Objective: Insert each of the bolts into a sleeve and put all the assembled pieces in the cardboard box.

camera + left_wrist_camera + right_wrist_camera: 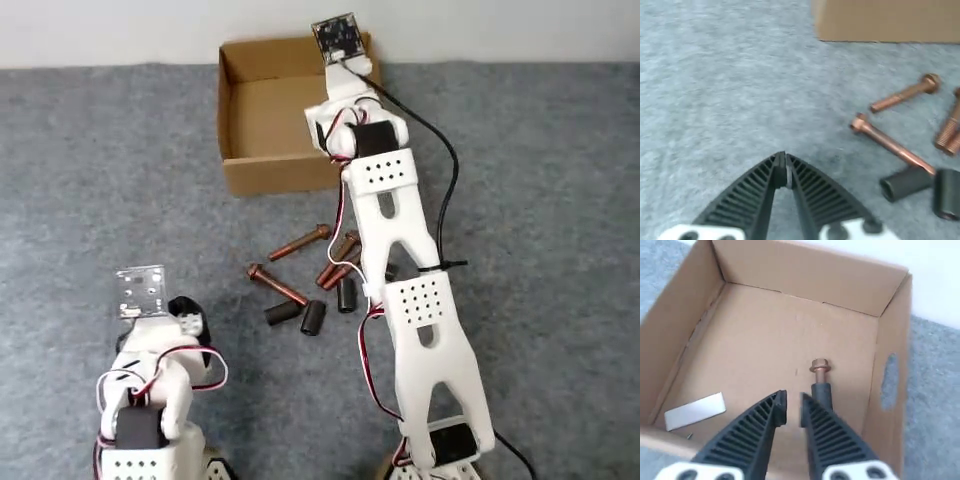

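Evidently placed for a drop-off, the right gripper (792, 401) hangs slightly parted and empty over the cardboard box (805, 270), where one assembled piece (821, 382) lies, while the left gripper (785, 169), closed and empty, rests near loose bolts (890, 145) and sleeves (905, 182).

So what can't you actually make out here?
High view: the right arm covers part of the cardboard box and of the bolt pile; no count possible.
Left wrist view: a sleeve is cut off by the edge.
Right wrist view: the jaws hide the lower end of the sleeved bolt.
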`<state>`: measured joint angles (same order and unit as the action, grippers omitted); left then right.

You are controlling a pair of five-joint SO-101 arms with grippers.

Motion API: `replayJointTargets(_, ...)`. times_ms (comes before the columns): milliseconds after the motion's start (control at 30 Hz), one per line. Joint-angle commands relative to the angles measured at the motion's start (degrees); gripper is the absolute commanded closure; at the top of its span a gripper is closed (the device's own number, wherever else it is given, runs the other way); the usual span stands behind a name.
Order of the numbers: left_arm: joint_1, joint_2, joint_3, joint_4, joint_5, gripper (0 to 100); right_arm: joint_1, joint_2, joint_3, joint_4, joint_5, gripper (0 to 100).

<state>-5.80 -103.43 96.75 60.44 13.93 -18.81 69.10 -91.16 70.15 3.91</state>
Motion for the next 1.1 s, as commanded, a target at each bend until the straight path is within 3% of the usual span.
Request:
replayJointTargets(0, -2.73, -0.18, -0.22, -0.53, 0.53, 100, -1.98, -2.33, -5.45, 7.52, 0.35, 98.1)
replayJointTargets(200, -2.90, -0.18, -0.22, -0.53, 0.53, 100, -3.30, -7.96, -5.19, 14.81, -0.35, 99.1)
replayJointTargets(467, -2.90, -0.18, -0.22, -0.53, 0.53, 100, -4.09, -13.85, -5.19, 32.04, -8.26, 99.1)
replayJointTargets(833, -2.90, -0.18, -0.22, -0.44, 0.53, 100, -3.82, -18.15, -4.48, 33.01, -10.02, 99.1)
replayJointTargets(933, -2.90, -0.18, -0.22, -0.44, 0.53, 100, -3.74, -22.37, 1.41, 33.01, -10.02, 99.1)
replayJointTargets(1067, -2.90, -0.18, -0.22, -0.44, 0.53, 100, -3.30, -32.40, 20.04, 32.92, -7.30, 99.1)
